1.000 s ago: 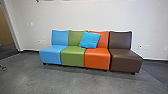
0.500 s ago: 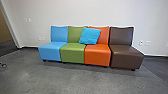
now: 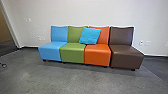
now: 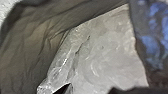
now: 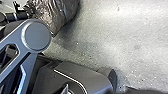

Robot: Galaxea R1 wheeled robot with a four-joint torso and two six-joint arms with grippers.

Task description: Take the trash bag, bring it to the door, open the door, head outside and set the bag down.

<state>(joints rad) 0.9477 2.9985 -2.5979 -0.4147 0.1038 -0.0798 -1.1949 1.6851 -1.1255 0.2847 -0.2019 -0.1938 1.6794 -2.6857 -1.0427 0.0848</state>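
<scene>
Crinkled trash bag (image 4: 27, 50) close by the left gripper (wide or narrow, I cannot tell).

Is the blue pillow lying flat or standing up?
Propped up: the blue pillow leans against the green backrest and the orange backrest, a bit crooked.

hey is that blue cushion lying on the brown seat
No, the blue cushion leans against the green and orange backrests, left of the brown seat in the head view.
</scene>
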